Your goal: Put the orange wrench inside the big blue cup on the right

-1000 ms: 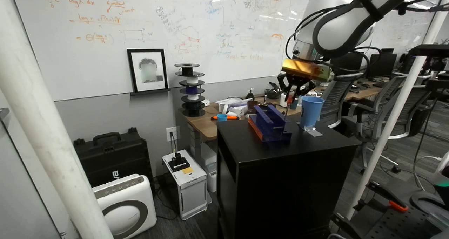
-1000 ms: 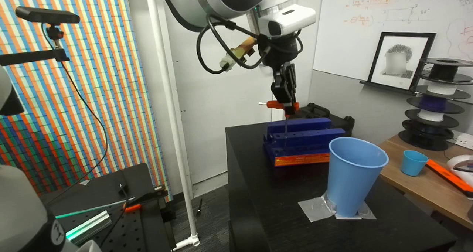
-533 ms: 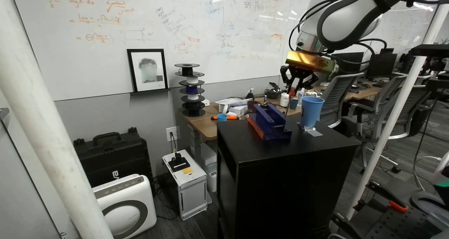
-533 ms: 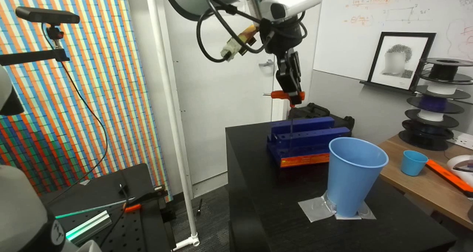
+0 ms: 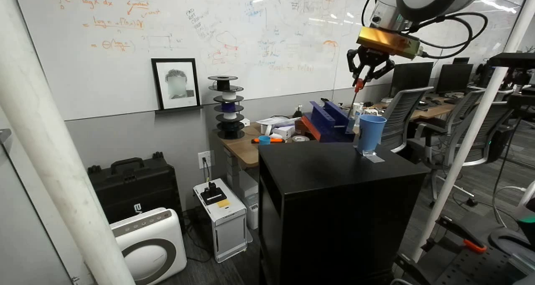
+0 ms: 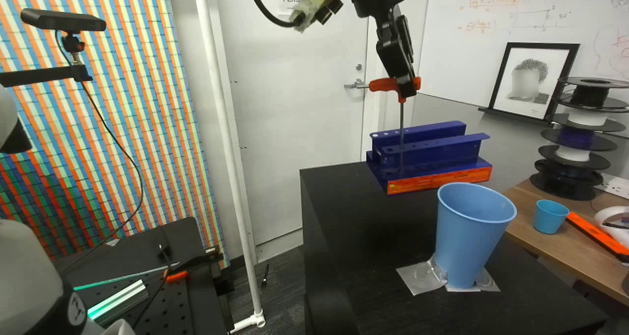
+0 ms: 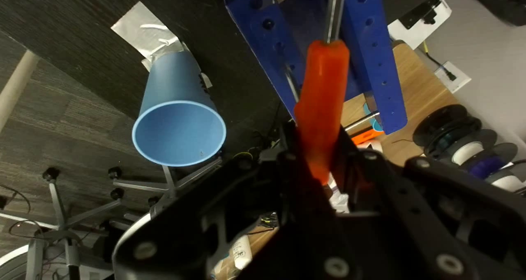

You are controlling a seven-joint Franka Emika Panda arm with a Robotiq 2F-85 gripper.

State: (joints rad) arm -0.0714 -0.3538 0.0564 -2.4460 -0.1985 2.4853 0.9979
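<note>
Pinching the wrench [image 7: 322, 103] by its orange handle, the gripper [image 5: 359, 82] hangs higher than the cup [image 6: 469, 246], jaws clamped tight. The wrench points down at the blue rack [image 6: 435, 153], outside the cup, which stands upright on the cabinet [image 5: 322, 168].

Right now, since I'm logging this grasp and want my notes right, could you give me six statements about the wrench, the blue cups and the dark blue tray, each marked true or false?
1. The jaws hold the orange wrench. True.
2. Tape sits at the foot of the big blue cup. True.
3. The big blue cup lies on its side. False: it stands upright on the black cabinet.
4. The orange wrench is inside the big blue cup. False: it is outside, held in the jaws.
5. The dark blue tray has an orange strip along one side. True.
6. Both blue cups stand on the black cabinet. False: the smaller blue cup is on the wooden desk.
</note>
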